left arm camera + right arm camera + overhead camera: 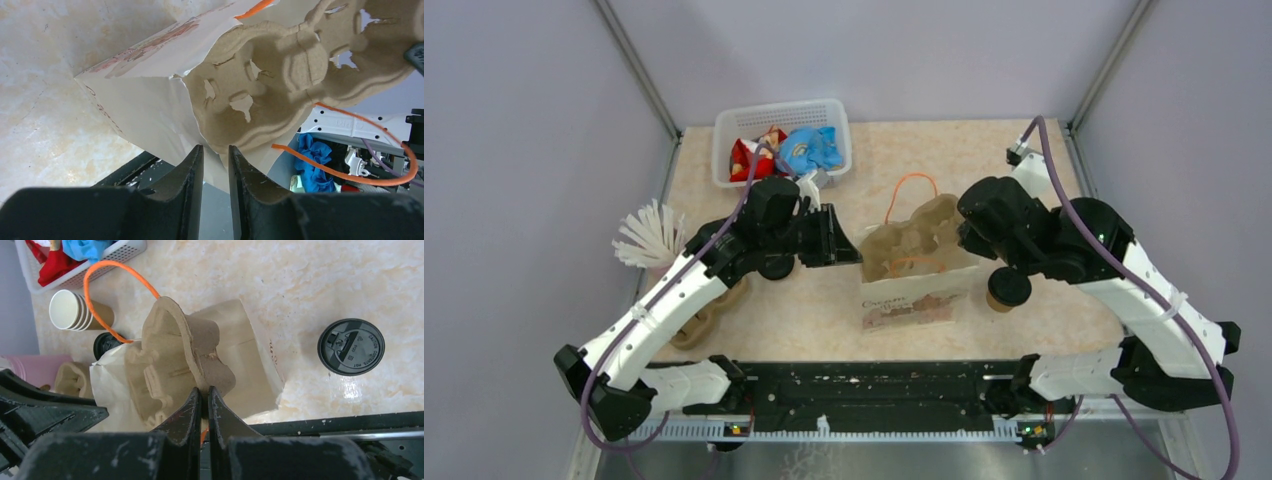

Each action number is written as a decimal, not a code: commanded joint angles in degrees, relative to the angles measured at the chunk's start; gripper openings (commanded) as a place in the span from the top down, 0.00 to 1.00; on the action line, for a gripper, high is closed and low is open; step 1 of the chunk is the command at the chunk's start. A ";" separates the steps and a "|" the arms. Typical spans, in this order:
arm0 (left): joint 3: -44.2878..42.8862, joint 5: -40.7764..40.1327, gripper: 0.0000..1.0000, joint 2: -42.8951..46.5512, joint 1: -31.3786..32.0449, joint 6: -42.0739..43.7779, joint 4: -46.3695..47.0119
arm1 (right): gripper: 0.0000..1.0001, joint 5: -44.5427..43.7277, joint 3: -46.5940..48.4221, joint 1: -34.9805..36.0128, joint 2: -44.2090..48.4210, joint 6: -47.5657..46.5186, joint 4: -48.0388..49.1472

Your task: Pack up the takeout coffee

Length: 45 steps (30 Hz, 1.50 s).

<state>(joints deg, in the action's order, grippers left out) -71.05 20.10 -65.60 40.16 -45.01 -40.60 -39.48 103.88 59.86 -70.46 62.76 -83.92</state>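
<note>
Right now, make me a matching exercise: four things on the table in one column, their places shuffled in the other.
1 takeout coffee
2 cup carrier
3 stack of lidless cups
4 snack packets

A in the white basket
B standing upright next to the white basket
C partly inside the paper bag
D standing upright beside the bag

Pairs: 1-D, 2-C, 3-B, 4-A

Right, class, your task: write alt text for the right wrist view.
The right fingers pinch the rim of a pulp cup carrier standing in an orange-handled paper bag. A black-lidded takeout coffee stands apart on the table, at the picture's right.
</note>
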 commanded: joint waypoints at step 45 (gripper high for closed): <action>1.53 0.24 0.68 2.88 -0.08 -1.88 3.65 | 1.00 5.62 -22.33 0.62 9.64 7.10 18.82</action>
<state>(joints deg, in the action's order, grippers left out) -69.95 19.90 -63.94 40.16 -46.61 -39.42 -34.44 81.78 59.90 -61.82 70.08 -68.03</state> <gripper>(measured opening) 0.321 0.023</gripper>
